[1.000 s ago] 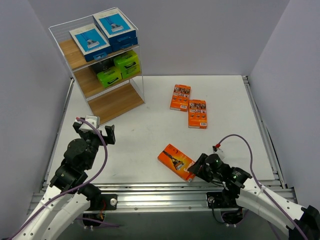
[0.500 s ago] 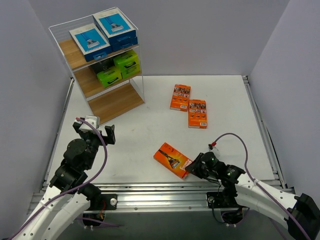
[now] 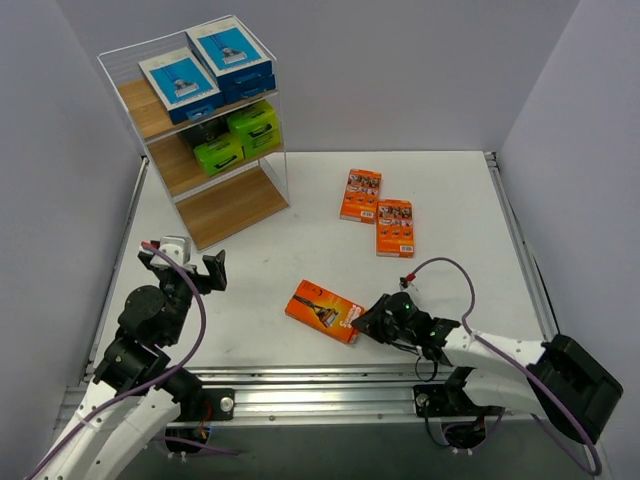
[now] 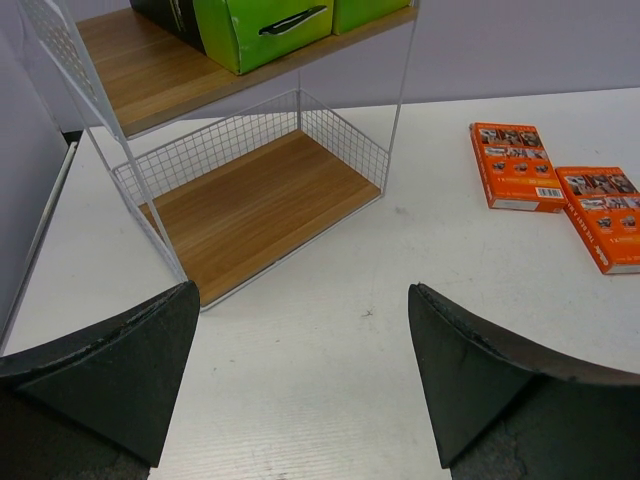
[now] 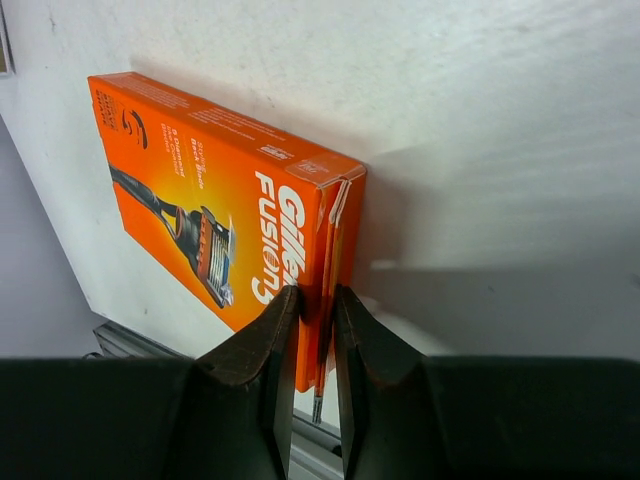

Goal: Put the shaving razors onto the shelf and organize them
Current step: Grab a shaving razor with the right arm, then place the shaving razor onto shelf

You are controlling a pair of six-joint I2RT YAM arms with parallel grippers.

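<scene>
Orange Gillette Fusion pack [image 5: 200,190] lies flat by the counter's [image 3: 300,250] near edge, centre; shelf [image 3: 232,207] at far-left corner. Right jaws nearly shut, pinching its end flap. Left jaws wide, empty. Judged light, glossy cardboard with a flimsy flap; gripping the body's sides would be firmer.
</scene>
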